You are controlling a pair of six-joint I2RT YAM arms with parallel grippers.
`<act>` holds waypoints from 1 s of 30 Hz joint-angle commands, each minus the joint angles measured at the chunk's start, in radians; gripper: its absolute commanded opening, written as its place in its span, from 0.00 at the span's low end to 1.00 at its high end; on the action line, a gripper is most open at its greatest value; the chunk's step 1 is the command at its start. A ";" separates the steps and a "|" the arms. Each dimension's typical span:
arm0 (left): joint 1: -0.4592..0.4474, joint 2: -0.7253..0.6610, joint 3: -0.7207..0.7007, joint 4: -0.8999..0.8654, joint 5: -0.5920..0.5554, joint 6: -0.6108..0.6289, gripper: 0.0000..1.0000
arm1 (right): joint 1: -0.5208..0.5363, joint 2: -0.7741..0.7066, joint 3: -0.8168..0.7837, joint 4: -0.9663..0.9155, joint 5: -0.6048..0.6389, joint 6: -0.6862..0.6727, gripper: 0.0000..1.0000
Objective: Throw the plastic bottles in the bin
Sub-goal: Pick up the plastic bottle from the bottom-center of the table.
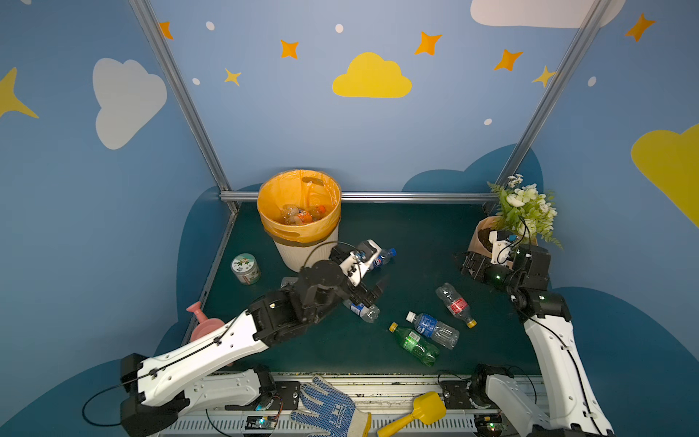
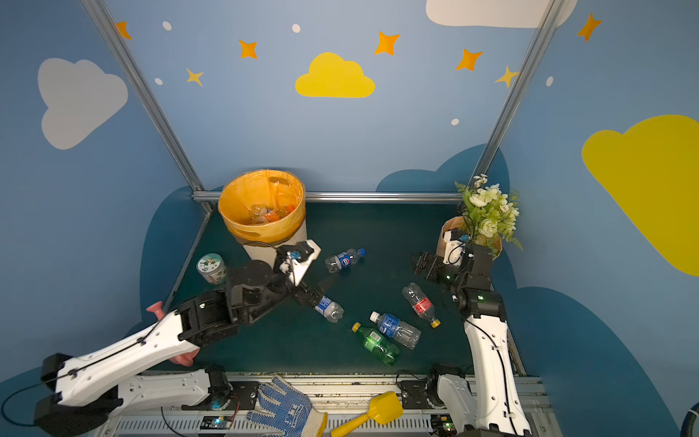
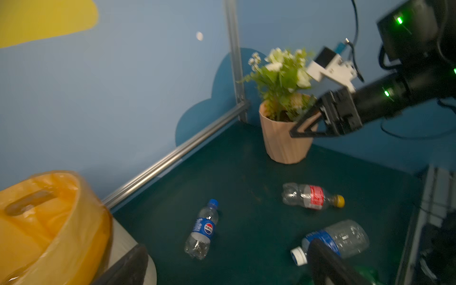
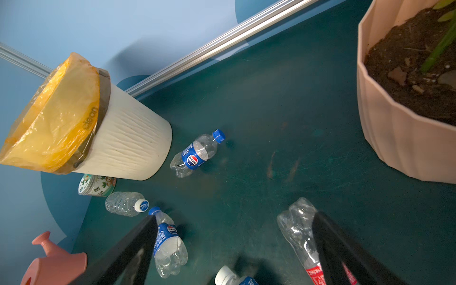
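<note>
**Q:** Why did the left gripper (image 1: 373, 293) hang at table centre, jaws spread?

**A:** Probably it was on its way to the bottles at the front right; the small bottle (image 1: 364, 311) beneath it was blue-labelled and lying flat.

**Q:** And the right gripper (image 4: 234, 216)?

**A:** It was also spread and empty, at 3 o'clock, near the red-labelled bottle (image 1: 455, 304).

**Q:** And the bin (image 1: 299, 254)?

**A:** Ribbed, cream, lined with a glossy orange bag, it stood at 11 o'clock. Some plastic bottles (image 1: 302, 216) lay inside and others were loose on the table.
</note>
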 commanded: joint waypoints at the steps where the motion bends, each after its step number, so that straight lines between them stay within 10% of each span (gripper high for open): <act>1: -0.063 0.073 0.010 -0.042 0.017 0.094 1.00 | -0.018 -0.005 0.008 -0.011 0.031 -0.001 0.95; 14: -0.182 0.413 0.130 -0.173 0.334 0.239 1.00 | -0.077 -0.031 -0.028 0.001 0.023 0.026 0.96; 30: -0.213 0.736 0.262 -0.287 0.394 0.293 0.94 | -0.105 -0.060 -0.046 -0.001 0.002 0.025 0.96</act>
